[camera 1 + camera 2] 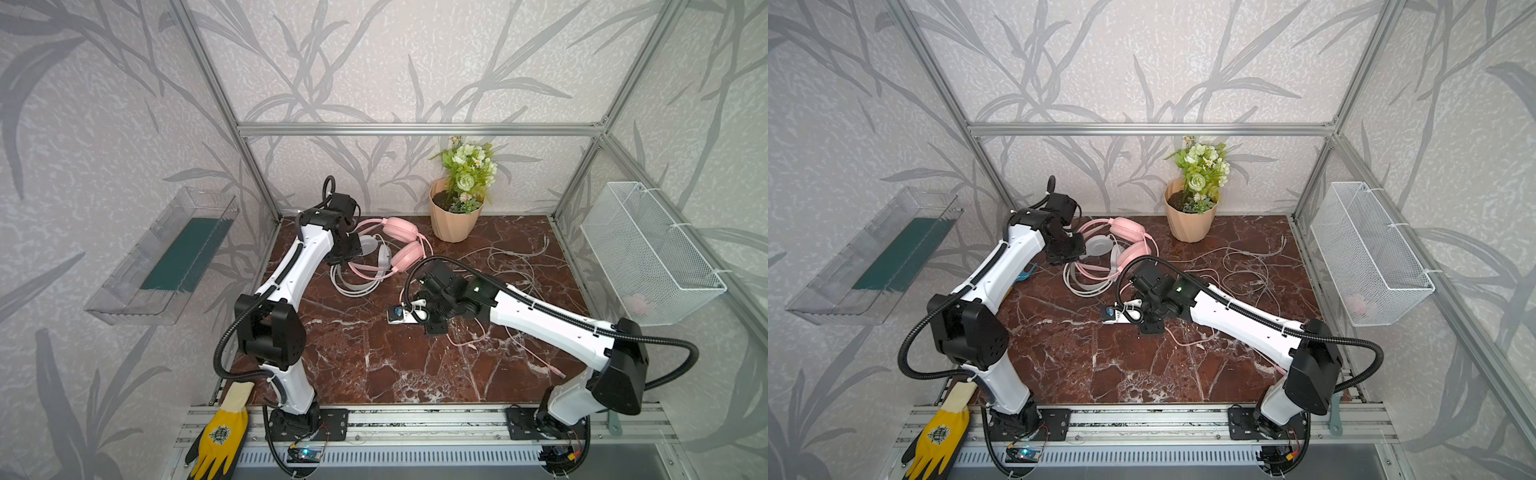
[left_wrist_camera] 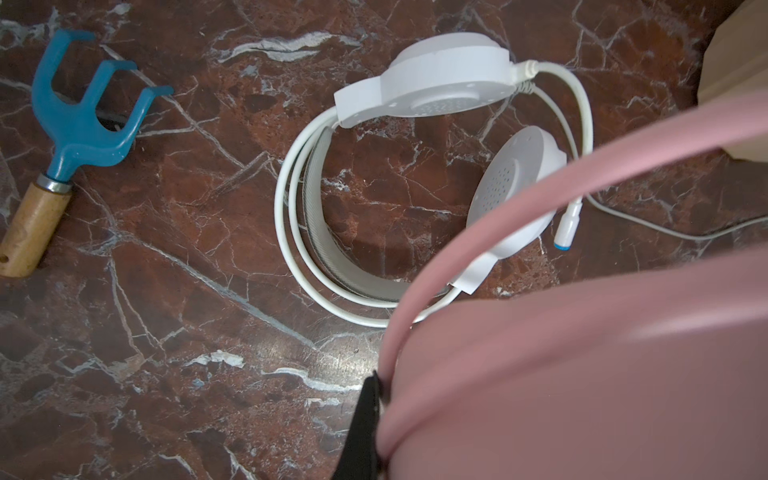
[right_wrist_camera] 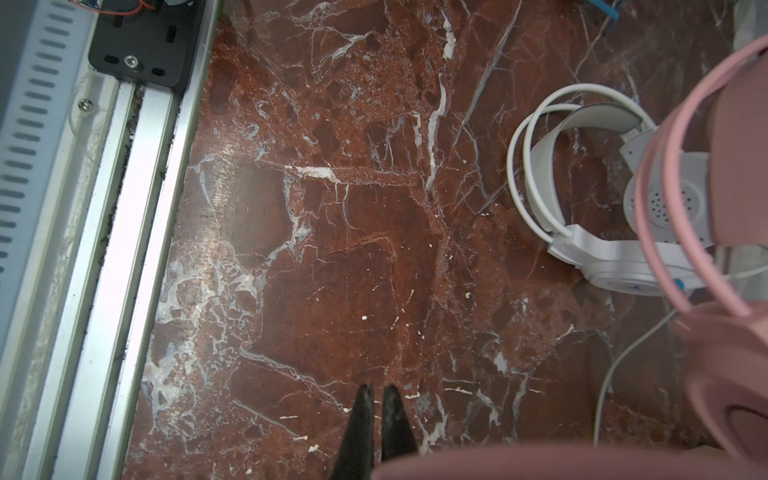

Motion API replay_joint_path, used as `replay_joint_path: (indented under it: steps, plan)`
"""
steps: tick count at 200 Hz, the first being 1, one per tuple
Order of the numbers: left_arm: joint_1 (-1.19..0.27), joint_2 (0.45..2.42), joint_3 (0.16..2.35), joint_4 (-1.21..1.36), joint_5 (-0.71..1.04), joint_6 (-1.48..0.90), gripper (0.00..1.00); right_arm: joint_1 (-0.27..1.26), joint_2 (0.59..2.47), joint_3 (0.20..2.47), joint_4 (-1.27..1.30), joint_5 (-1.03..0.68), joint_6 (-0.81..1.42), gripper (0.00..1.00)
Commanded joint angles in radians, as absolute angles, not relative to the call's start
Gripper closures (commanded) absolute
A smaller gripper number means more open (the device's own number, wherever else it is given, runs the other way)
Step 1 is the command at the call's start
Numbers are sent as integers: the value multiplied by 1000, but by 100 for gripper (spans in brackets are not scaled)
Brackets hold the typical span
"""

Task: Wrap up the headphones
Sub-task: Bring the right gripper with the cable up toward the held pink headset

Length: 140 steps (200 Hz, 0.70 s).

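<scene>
The pink headphones [image 1: 401, 226] [image 1: 1127, 228] hang in the air above the back of the marble table, over the white headphones [image 1: 357, 286] [image 2: 440, 83]. My left gripper [image 1: 347, 253] [image 2: 384, 386] is shut on the pink headband, and the pink earcup [image 2: 582, 374] fills much of the left wrist view. My right gripper [image 1: 397, 316] [image 3: 378, 392] hovers mid-table, shut, with the pink cable [image 3: 540, 461] coming out from between its fingers. More of that cable [image 1: 471, 343] loops on the table under the right arm. The white cable [image 1: 511, 266] lies loose at the back right.
A blue hand rake [image 2: 79, 124] with a wooden handle lies left of the white headphones. A flower pot [image 1: 453, 216] stands at the back. A wire basket [image 1: 648, 257] hangs on the right wall, a clear tray [image 1: 166, 257] on the left. A yellow glove [image 1: 220, 432] lies on the front rail.
</scene>
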<state>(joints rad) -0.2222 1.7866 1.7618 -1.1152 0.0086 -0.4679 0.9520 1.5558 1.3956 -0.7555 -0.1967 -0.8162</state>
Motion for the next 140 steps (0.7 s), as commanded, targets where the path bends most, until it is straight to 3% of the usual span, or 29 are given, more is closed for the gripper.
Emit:
replay_joint_path:
  steps: [1, 100, 140]
  plan:
    - [-232, 1793, 1836, -1163, 6, -400, 100, 957, 1526, 1452, -853, -138, -971, 100]
    - [-309, 1869, 1895, -1244, -7, -285, 100, 957, 1492, 1525, -970, 116, -1273, 100]
    - [-321, 1892, 1913, -1270, -47, -243, 100, 953, 1484, 1547, -978, 138, -1333, 100]
